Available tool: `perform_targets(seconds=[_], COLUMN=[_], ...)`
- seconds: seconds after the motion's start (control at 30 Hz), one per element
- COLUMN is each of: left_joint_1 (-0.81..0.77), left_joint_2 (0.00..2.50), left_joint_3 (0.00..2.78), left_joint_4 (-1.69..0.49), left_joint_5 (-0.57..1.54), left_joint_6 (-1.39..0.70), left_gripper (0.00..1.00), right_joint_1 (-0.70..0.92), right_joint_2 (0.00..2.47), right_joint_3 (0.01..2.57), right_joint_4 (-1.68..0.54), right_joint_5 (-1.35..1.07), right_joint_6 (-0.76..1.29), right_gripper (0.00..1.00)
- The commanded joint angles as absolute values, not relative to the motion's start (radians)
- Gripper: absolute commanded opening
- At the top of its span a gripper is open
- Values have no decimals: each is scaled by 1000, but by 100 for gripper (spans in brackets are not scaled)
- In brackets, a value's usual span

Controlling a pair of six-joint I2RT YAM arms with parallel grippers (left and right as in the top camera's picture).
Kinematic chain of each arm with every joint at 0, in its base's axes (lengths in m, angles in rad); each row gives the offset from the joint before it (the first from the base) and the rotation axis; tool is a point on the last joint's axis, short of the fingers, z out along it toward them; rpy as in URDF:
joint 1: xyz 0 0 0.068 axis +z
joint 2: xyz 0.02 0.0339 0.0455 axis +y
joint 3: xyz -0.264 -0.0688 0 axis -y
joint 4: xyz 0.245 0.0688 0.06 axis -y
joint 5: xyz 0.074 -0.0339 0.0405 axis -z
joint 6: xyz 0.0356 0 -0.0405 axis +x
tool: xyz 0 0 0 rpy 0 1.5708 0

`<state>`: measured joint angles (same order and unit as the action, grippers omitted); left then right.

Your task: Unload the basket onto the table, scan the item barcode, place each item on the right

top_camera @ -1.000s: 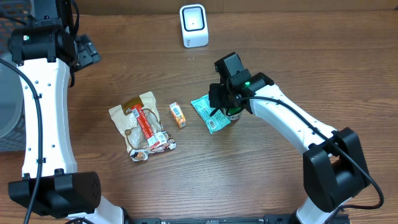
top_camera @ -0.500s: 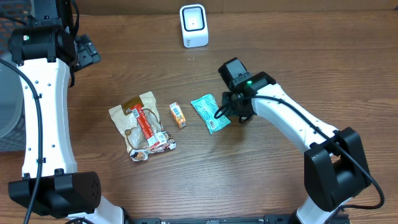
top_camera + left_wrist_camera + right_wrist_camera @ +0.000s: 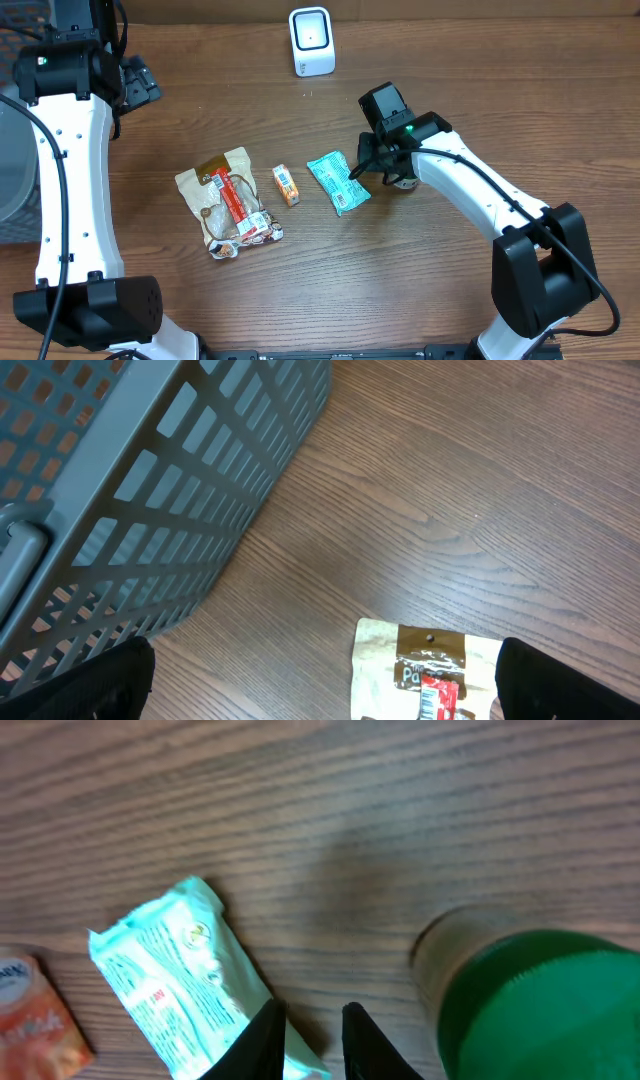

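Beside teal packet [image 3: 175, 985], right pincer [image 3: 312, 1038] shifted right, jaws parting.

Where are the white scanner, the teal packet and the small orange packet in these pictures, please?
white scanner [image 3: 311, 38], overhead view, on its front face.
teal packet [image 3: 334, 183], overhead view, middle of the wrapper.
small orange packet [image 3: 286, 186], overhead view, on its top face.

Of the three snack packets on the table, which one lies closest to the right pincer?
The mint-green plastic wrapper, right beside the right pincer; the small orange packet and the tan red-labelled pouch lie farther away.
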<state>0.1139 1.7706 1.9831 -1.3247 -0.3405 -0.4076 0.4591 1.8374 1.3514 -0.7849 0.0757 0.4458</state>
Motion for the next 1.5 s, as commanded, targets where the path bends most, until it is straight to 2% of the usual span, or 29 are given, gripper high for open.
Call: perform_targets(seconds=[0.0,0.57,0.9,1.07,1.33,1.4,1.47], left_joint_1=[115,115,115,115,115,115,115], left_joint_2=[1745,1745,1745,1745,1745,1745,1745], left_joint_3=[2003,2003,2003,2003,2003,2003,2003], left_joint_4=[-1328,-1328,-1328,-1328,-1328,-1328,-1328], left_joint_5=[-339,-339,-339,-339,-339,-339,-339], left_joint_6=[-396,-396,-396,-396,-396,-396,-396], left_gripper=[100,100,100,100,100,100,100], right_joint_1=[471,514,514,513,457,454,454], right_joint_2=[1826,1979,1980,1979,1951,1945,1944], right_joint_3=[1348,1348,1348,1349,1520,1559,1571], right_joint_4=[-763,-775,-867,-912,-1015,-1023,-1016], right_joint_5=[66,69,-93,-114,-119,-130,-137], right_joint_6=[453,501,502,498,494,493,494], right_gripper=[20,23,25,29,31,34,41])
